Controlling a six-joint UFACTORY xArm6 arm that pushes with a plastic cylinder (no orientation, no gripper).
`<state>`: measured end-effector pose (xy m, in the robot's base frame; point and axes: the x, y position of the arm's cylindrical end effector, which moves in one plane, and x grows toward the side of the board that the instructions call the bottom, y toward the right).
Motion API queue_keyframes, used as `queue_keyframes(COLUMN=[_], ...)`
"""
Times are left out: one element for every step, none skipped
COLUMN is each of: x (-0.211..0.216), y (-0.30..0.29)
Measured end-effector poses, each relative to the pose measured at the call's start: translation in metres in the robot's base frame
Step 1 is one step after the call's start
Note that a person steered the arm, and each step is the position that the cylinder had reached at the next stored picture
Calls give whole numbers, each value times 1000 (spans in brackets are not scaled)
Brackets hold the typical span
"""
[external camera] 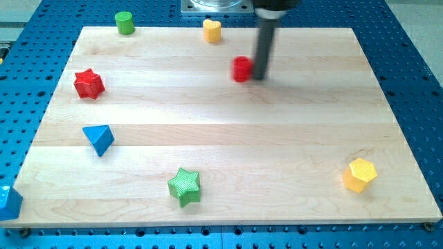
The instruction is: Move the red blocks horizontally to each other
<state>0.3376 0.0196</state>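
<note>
A red star block [88, 84] lies near the board's left edge. A second red block [242, 69], blurred and roughly round, lies at the upper middle of the board. My tip [260, 76] stands right next to that block on its right side, touching or nearly touching it. The dark rod rises from there toward the view's top. The two red blocks are far apart, the star a little lower in the view than the round one.
A green cylinder [124, 22] and a yellow block [212, 30] sit near the top edge. A blue triangle [99, 138] lies at the left, a green star [185, 186] at the bottom, a yellow hexagon [360, 173] at the lower right. A blue block [8, 201] sits on the board's bottom-left corner.
</note>
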Motion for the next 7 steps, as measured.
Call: queue_keyframes(x=[-5, -15, -22, 2, -39, -26, 10], y=[-34, -47, -90, -156, -162, -224, -262])
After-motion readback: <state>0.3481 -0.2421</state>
